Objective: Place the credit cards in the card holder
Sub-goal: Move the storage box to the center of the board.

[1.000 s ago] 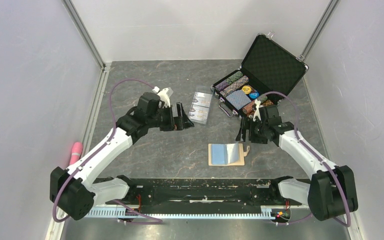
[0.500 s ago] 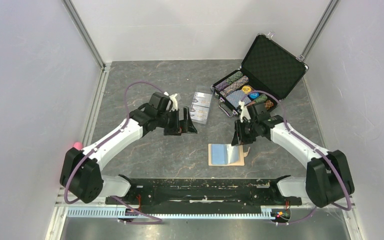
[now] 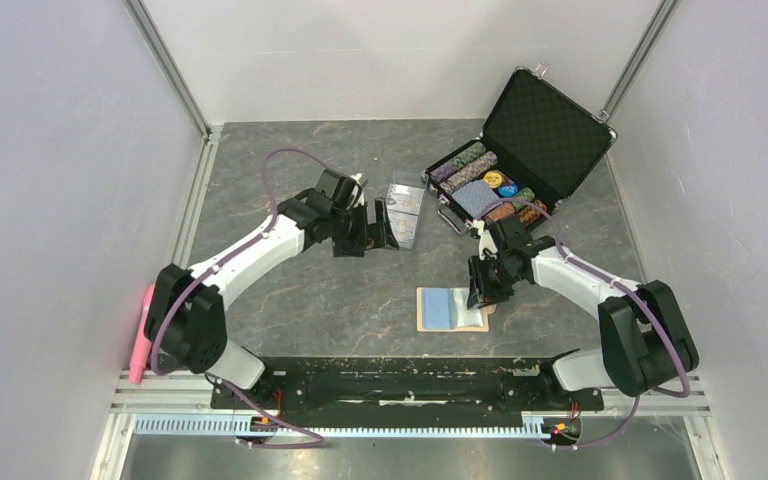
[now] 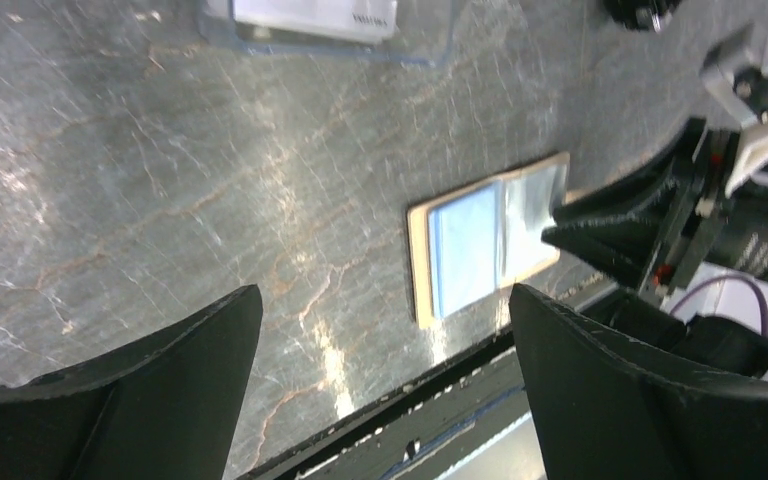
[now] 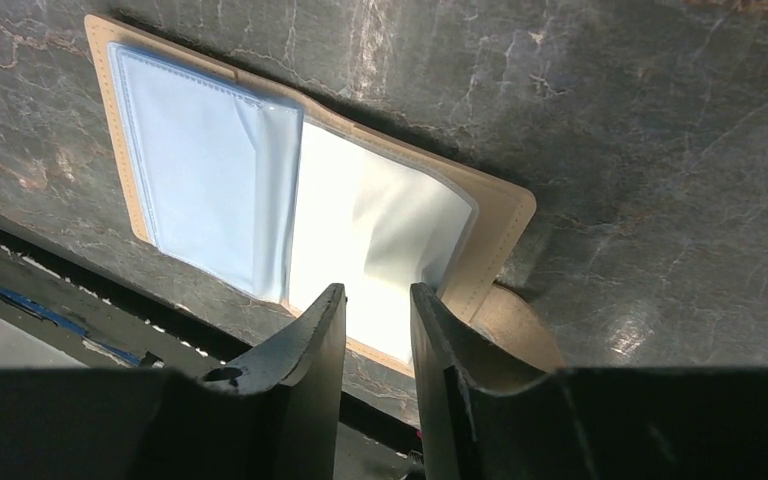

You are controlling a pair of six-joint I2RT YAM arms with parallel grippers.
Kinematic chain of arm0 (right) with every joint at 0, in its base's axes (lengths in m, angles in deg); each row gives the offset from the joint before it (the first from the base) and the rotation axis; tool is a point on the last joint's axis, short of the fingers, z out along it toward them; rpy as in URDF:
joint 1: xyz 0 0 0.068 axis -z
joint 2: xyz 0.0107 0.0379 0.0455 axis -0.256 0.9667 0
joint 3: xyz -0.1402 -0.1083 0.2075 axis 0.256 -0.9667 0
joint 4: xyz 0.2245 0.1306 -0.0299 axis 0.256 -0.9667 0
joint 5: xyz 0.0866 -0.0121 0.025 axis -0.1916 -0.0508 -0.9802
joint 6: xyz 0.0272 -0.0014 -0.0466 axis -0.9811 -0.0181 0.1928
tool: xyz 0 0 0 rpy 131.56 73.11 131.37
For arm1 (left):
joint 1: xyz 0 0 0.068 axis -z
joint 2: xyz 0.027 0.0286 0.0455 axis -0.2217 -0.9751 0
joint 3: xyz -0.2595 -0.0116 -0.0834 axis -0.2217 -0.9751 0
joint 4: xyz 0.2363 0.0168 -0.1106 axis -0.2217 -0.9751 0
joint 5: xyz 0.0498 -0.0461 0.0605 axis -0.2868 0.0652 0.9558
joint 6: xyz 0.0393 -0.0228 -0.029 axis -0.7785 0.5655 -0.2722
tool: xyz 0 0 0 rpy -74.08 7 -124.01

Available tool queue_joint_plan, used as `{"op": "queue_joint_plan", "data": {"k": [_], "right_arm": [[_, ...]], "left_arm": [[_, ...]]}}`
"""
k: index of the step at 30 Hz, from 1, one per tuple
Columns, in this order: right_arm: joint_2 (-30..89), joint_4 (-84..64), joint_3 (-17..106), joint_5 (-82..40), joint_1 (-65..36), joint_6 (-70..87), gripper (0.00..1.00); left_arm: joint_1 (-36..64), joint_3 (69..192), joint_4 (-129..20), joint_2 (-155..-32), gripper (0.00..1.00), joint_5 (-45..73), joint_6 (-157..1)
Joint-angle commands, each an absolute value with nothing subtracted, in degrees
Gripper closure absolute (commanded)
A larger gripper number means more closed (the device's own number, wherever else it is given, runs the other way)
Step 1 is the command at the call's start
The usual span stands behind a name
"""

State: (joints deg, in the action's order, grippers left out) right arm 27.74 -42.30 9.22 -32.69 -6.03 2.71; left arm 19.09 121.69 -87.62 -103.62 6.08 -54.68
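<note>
Right wrist view: the card holder (image 5: 200, 190) lies open on the desk (image 3: 290, 300), with the right claw (image 5: 377, 292) narrow and empty above its pocket. Farther, the left claw (image 4: 382, 300) is wide, just beside the credit cards (image 3: 403, 203). I judge this the picking step; next it must close on one card.

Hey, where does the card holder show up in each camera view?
Top external: card holder lies open at lower centre, just beyond the arm bases.
Left wrist: card holder sits right of centre, seen between the camera's own fingers.
Right wrist: card holder fills the upper left and middle.
Shared landmark: the right gripper, tips over the holder's glossy half.
</note>
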Motion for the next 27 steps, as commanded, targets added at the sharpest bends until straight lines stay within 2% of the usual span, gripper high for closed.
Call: {"op": "queue_joint_plan", "data": {"k": [1,10,15,21,25,27], "right_arm": [[27.0,-40.3,10.2,-33.4,-6.2,3.6,0.66],[24.1,-39.5,13.3,-37.8,-6.2,2.3,0.59],[23.0,-39.4,13.9,-38.6,-6.1,1.6,0.58],[22.5,-39.4,14.4,-38.8,-6.2,1.4,0.58],[22.6,-39.5,15.3,-39.0,-6.2,1.5,0.58],[23.0,-39.8,15.9,-38.9,-6.2,1.8,0.57]], "left_arm": [[18.8,127.0,-87.3,-108.0,0.04,11.9,-50.6],[17.4,136.8,-86.9,-119.9,0.31,15.2,-43.7],[16.8,141.4,-90.8,-125.8,0.32,17.9,-43.5],[16.6,142.4,-93.1,-130.1,0.47,19.5,-46.6],[16.5,141.5,-94.0,-130.7,0.63,20.9,-49.4],[16.5,140.8,-94.9,-130.0,0.78,22.0,-51.0]]}}
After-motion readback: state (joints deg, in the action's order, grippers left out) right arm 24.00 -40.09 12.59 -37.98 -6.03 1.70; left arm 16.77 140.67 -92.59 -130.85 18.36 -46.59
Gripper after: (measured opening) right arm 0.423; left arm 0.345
